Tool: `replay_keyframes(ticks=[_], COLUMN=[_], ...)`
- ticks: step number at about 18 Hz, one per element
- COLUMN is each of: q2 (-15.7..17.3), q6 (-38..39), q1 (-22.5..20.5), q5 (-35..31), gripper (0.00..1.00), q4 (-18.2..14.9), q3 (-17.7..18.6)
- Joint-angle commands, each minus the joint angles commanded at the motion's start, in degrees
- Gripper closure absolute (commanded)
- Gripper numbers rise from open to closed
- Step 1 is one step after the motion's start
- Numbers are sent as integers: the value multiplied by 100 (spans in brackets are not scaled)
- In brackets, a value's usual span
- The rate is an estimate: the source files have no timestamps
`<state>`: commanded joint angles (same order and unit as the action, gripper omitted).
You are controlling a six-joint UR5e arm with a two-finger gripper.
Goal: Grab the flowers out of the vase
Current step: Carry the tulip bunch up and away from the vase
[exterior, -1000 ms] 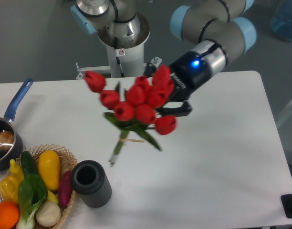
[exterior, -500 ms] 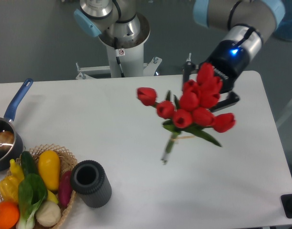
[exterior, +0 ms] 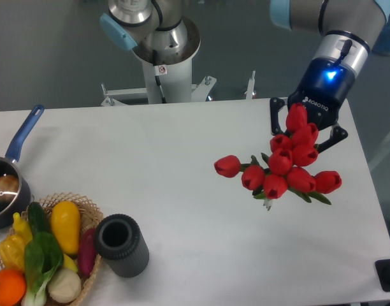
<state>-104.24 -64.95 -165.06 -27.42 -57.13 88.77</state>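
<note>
Red tulip flowers (exterior: 285, 169) with green leaves, bunch held in the air over the table's right side; dark grey ribbed vase (exterior: 122, 245) upright, empty, front left.

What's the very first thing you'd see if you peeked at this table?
The bright red flowers, held up over the right side of the white table by the robot's gripper, which glows with a blue light. Next, down in the front left corner, the dark ribbed vase stands with nothing in it, beside a wicker basket of colourful vegetables.
</note>
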Motion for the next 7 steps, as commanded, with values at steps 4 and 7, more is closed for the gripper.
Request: replay_keyframes(ticks=[4,7], q2=[17,35], q6=[0,0], q1=[-44,-70], q5=[0,0], gripper=[72,72], q4=[9,9], q3=[44,70])
